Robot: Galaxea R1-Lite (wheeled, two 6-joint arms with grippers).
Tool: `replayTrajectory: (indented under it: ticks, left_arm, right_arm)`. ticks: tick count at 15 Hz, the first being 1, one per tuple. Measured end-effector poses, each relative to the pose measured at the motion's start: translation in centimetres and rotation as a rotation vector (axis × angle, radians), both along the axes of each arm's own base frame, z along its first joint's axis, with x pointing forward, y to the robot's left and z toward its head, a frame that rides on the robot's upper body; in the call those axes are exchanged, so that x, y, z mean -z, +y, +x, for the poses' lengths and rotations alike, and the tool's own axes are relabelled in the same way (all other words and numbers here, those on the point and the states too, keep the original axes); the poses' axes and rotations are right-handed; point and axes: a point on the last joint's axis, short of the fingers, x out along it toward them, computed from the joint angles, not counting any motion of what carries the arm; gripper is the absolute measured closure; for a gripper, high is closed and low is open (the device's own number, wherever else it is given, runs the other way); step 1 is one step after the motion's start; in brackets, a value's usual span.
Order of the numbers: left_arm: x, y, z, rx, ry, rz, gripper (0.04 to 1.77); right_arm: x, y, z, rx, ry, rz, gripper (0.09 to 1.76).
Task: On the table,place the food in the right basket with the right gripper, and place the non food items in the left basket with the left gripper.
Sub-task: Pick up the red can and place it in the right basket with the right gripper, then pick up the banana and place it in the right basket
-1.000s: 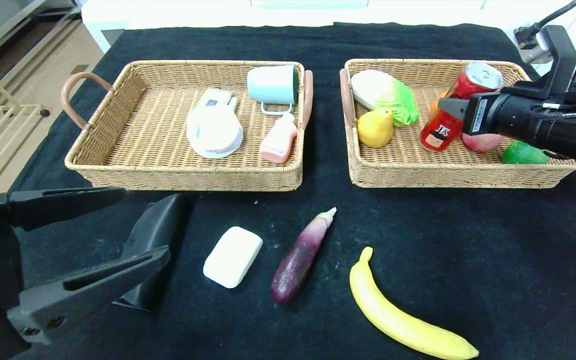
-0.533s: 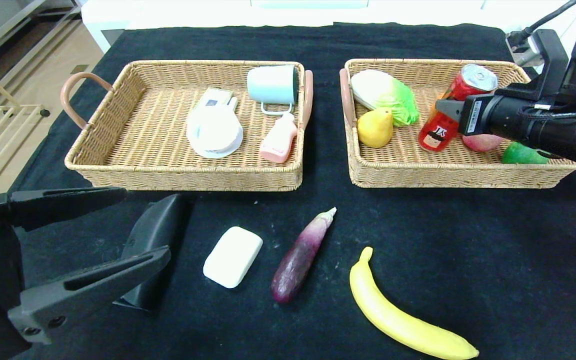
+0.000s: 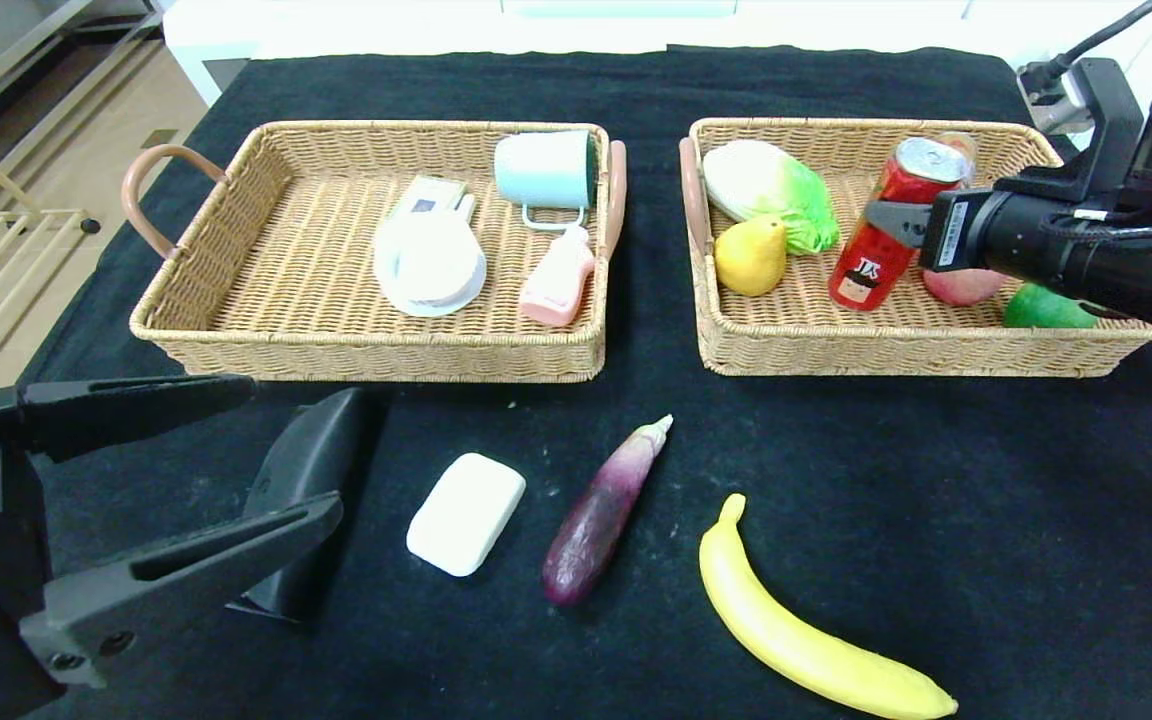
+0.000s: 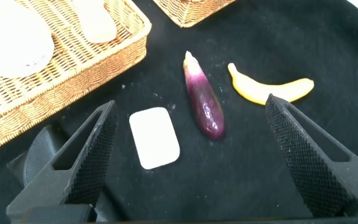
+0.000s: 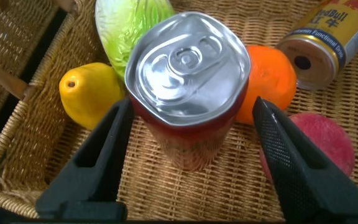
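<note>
inspector a: the right pincer (image 5: 188, 155) sits over the right basket (image 3: 896, 345), fingers spread either side of the red can (image 3: 884, 225) with a visible gap on both sides. the can stands on the wicker, tilted slightly, nothing pinching it.

inspector b: judged a release, then. neighbours?

inspector a: pear (image 3: 750, 256) at the can's nine o'clock, cabbage (image 3: 771, 192) at ten, peach (image 3: 964, 285) at three, partly hidden behind the arm. food gathered there, as the task wants.

inspector b: and the left side?

inspector a: the left pincer (image 3: 151, 500) hangs at the counter's (image 3: 986, 500) seven o'clock, fingers wide apart, empty, one over the black case (image 3: 311, 470). the white bar (image 3: 465, 514) lies just beside the case; eggplant (image 3: 604, 512) and banana (image 3: 806, 630) remain on the cloth towards five o'clock. the left basket (image 3: 366, 345) holds neither non-food item yet.
</note>
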Motion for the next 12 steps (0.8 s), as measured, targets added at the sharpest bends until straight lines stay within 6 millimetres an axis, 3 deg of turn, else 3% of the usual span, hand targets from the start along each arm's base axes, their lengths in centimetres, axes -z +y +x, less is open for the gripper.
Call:
replayTrajectory:
  ticks: [6,12]
  left_arm:
    - [0.0,0.0,0.0,0.000,0.000,0.001,0.09]
    - [0.0,0.0,0.0,0.001,-0.007,0.008,0.09]
  right_arm:
    - [-0.4,-0.1,-2.4,-0.017,0.009,-0.006,0.28]
    - [0.1,-0.3,-8.9,-0.079,0.186,-0.072,0.21]
